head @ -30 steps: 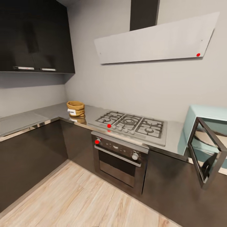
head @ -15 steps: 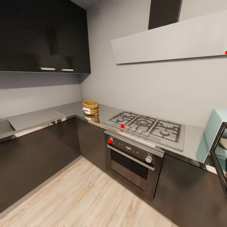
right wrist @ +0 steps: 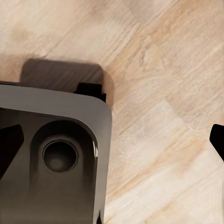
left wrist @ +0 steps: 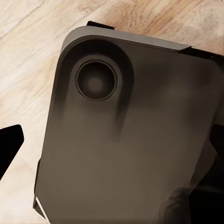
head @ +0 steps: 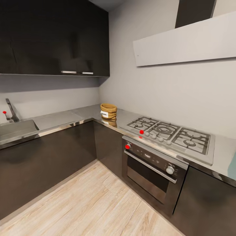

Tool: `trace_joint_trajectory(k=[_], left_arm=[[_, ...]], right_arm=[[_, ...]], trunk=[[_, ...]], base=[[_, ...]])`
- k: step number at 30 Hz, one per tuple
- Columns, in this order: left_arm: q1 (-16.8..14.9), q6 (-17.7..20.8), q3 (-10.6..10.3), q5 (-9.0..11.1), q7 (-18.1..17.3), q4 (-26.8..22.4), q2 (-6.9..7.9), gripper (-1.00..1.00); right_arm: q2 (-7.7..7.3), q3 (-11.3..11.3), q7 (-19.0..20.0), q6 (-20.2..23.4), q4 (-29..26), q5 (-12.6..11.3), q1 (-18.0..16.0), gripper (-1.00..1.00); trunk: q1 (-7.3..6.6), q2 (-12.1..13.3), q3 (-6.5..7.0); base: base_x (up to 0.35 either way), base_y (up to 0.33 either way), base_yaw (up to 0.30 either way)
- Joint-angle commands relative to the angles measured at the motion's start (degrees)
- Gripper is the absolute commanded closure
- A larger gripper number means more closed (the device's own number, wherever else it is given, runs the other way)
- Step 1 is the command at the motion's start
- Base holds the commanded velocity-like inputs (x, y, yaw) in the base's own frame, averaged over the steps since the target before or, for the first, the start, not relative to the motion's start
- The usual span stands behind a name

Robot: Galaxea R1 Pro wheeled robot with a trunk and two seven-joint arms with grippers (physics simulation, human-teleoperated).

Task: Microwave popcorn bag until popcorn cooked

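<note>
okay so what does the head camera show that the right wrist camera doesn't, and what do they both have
Head view alone: the popcorn bag standing on the countertop in the corner, the gas hob, the oven below it, the sink and dark wall cabinets. Right wrist view alone: a dark rounded part of the robot's base seen from above, and dark finger tips at the picture's edges. Shared: the light wood floor.
</note>
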Motion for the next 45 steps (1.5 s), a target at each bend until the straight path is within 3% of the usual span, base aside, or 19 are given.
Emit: trace_joint_trajectory(k=[1,15,28,45], left_arm=[[0.02,-0.09,0.16,0.32,-0.02,-0.06,-0.03,-1.0],[0.0,-0.09,0.14,0.23,-0.02,-0.06,-0.03,-1.0],[0.02,0.0,0.14,0.23,-0.15,-0.06,0.14,-1.0],[0.01,0.09,0.14,0.23,-0.64,-0.06,0.23,-1.0]], right_arm=[[-0.02,0.19,0.11,-0.37,0.19,0.25,-0.1,-1.0],[-0.12,0.51,0.15,-0.47,0.11,0.69,-0.09,-1.0],[-0.08,0.51,0.15,-0.46,0.12,0.69,-0.09,-1.0],[-0.14,0.51,0.15,-0.46,0.11,0.69,-0.08,-1.0]], trunk=[[0.0,-0.03,-0.05],[0.0,-0.03,-0.05],[0.0,-0.03,-0.05],[0.0,-0.03,-0.05]], base=[[0.0,0.0,0.259],[0.013,0.0,0.024],[0.302,0.004,0.0],[0.317,0.163,0.0]])
